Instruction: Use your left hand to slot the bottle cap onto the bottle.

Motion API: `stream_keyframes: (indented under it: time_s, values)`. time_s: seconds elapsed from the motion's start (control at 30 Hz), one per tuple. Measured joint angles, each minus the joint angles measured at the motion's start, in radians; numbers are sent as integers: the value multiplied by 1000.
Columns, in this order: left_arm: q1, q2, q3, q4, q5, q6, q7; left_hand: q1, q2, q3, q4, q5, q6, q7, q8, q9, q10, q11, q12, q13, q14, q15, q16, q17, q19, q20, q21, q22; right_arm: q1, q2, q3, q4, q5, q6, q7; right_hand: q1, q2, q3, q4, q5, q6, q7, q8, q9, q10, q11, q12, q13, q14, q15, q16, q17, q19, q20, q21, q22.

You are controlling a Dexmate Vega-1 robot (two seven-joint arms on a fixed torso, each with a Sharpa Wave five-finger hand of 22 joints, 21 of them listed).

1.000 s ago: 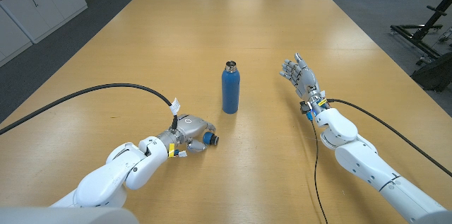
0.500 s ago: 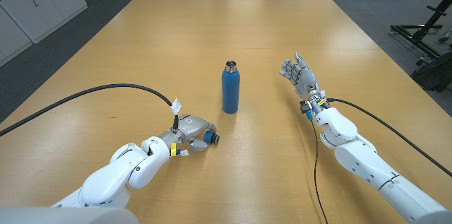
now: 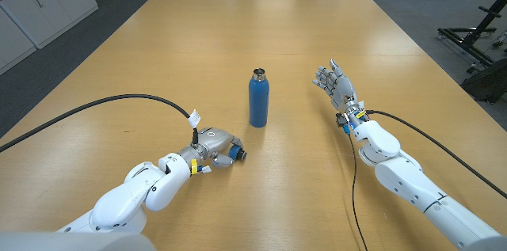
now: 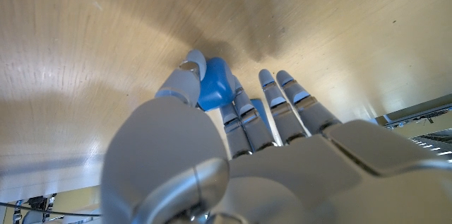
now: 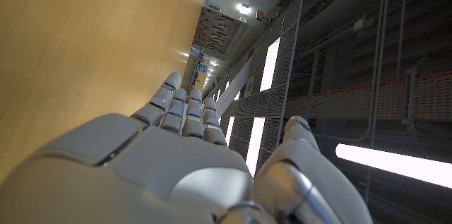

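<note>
Left hand (image 3: 214, 146) is crouching low over the small blue bottle cap (image 3: 235, 154), thumb and a finger pinching it in the left wrist view; whether the cap is clear of the light wooden table (image 3: 158, 53) is hard to tell. The blue metal bottle (image 3: 258, 98) is standing upright, mouth open, near and beyond; capping is not yet done. Right hand (image 3: 337, 86) is waiting unclenched, grasping nothing. Cabinets and storage crates are lining the room's far side.

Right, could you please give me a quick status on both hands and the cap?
Left hand pinching the blue cap at the table. Right hand open, holding nothing. Bottle upright, mouth open, uncapped. Nothing between cap and bottle.
</note>
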Motion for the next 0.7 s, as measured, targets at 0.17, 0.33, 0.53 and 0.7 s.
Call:
stream_keyframes:
  time_s: [0.17, 0.33, 0.53, 0.7]
  values:
    - [10, 14, -5, -14, -6, 19, 25, 0, 0, 0, 0, 4, 8, 1, 4, 0, 5, 5, 0, 0, 11, 0, 0, 3, 5, -1, 0, 0, -2, 0, 0, 0, 0, 1, 0, 0, 0, 0, 0, 0, 4, -4, 0, 0, 0, 0, 0, 0, 0, 0, 0, 0, 0, 0, 0, 0]
    - [19, 25, -13, -25, -11, 37, 44, 0, 0, 0, 0, 4, 8, 2, 7, 1, 9, 2, -1, 0, 16, -5, 0, 3, 10, 1, 0, 0, -4, 0, 0, 1, 0, 3, 0, 0, 0, 0, 0, 0, 4, -4, 0, 0, 0, 0, 0, 0, 0, 0, 0, 0, 0, 0, -5, 0]
    - [45, 43, -33, -47, -19, 66, 72, 0, 0, 4, -4, 4, 10, 0, 7, 1, 14, 7, -1, 0, 16, -5, 0, 0, 13, -2, 0, 0, -6, 0, 1, 1, 0, 7, 0, 0, 0, 0, 0, 0, 4, -4, 0, 0, 0, 0, 0, 0, 0, 0, 0, 0, 0, 0, -8, 0]
    - [74, 58, -58, -65, -29, 91, 97, 0, 0, 4, -4, 4, 13, 2, 7, 1, 14, 7, -2, 0, 20, -2, 0, 0, 13, -2, 0, 0, -9, -1, 4, 0, 1, 11, 0, 0, 0, -4, -4, 0, 4, -4, 0, 0, 0, 0, 0, 0, 0, 0, 0, 0, 0, 0, -8, 0]
